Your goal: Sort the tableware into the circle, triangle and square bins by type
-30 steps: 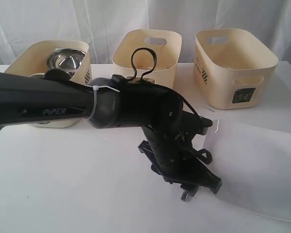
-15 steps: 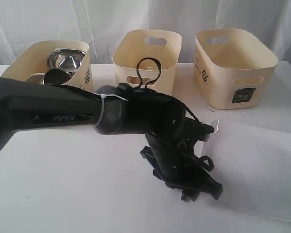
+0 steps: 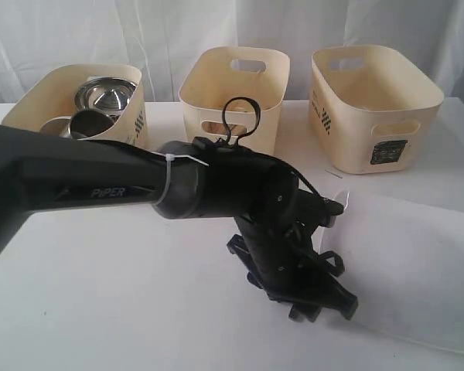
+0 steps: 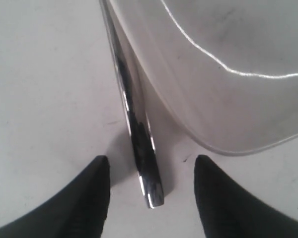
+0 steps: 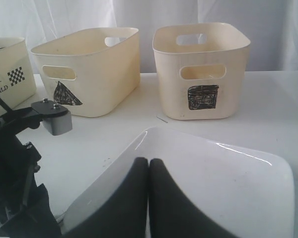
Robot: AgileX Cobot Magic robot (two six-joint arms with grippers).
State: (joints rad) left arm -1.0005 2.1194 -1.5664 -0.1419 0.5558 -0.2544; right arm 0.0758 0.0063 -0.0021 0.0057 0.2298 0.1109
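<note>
Steel bowl [image 3: 104,94] and mug [image 3: 89,122] in leftmost bin [image 3: 133,104], plate [image 3: 417,263] outside

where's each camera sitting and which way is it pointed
Exterior: off the arms, facing the table toward three bins; the left arm crosses the middle.
Left wrist: on the left arm, looking down at a utensil inside its open hand.
Right wrist: on the right arm, looking over its shut hand toward two bins.
Shared: the plate shows in all three.

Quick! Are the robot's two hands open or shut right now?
Left gripper: open, one finger on each side of the metal utensil, not gripping it.
Right gripper: shut, holding nothing.
</note>
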